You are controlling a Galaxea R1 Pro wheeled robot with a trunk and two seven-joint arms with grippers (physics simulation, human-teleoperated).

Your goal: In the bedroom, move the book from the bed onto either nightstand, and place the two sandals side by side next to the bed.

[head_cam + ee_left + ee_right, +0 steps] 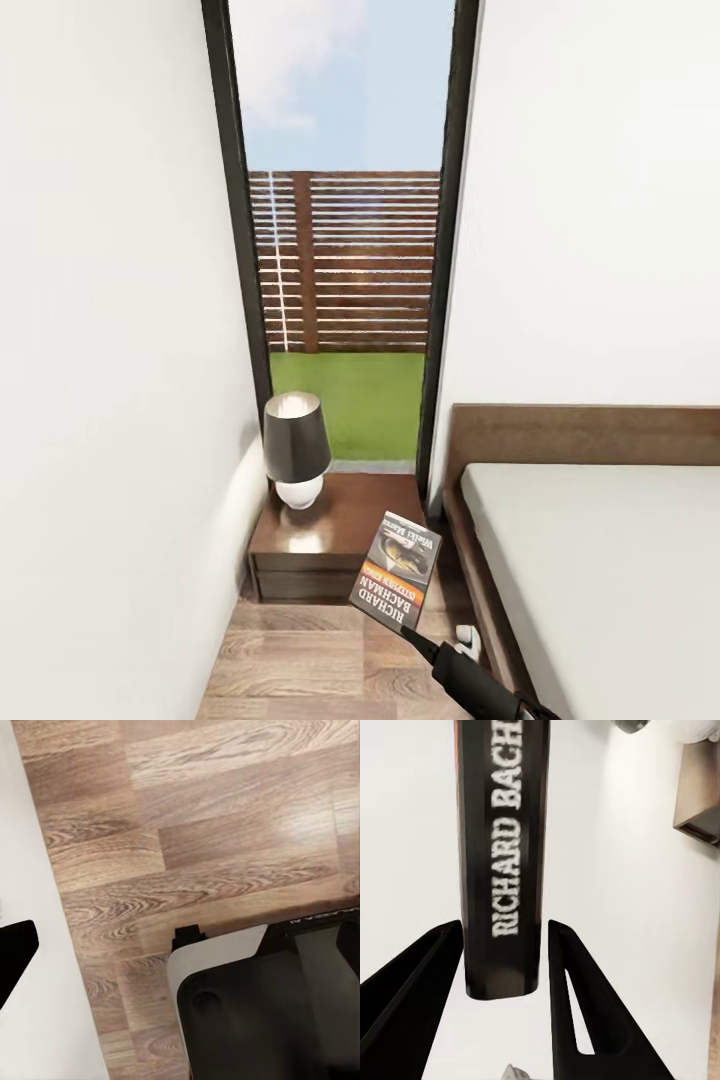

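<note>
Right wrist: pincer (502,967) clamps book (501,855).

Head view looks forward and down at the far nightstand (335,535); right wrist view close along the book (501,862), shared with head; left wrist view faces the floor (210,832).

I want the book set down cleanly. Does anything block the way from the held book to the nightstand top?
Nothing visible does. The book hangs by the nightstand's near right corner; the lamp stands at its far left.
</note>
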